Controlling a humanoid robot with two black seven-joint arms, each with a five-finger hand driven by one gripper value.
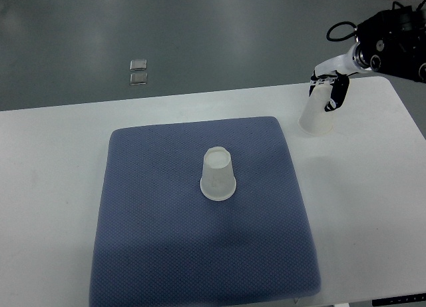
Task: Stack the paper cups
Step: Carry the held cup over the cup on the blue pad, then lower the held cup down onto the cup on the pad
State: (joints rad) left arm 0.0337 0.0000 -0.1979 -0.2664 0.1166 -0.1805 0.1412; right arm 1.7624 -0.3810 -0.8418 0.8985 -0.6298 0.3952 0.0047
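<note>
Only one upturned cup [218,175] interrupts the mat [146,240].

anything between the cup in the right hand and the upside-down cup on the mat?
Nothing stands between them in the top view: only bare blue textured mat and a strip of white table.

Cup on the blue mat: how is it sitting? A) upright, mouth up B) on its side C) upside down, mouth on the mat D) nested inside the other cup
C: the cup stands alone on the blue mat with its wide rim down and narrow base up; the other cup is off the mat in the right hand.
</note>
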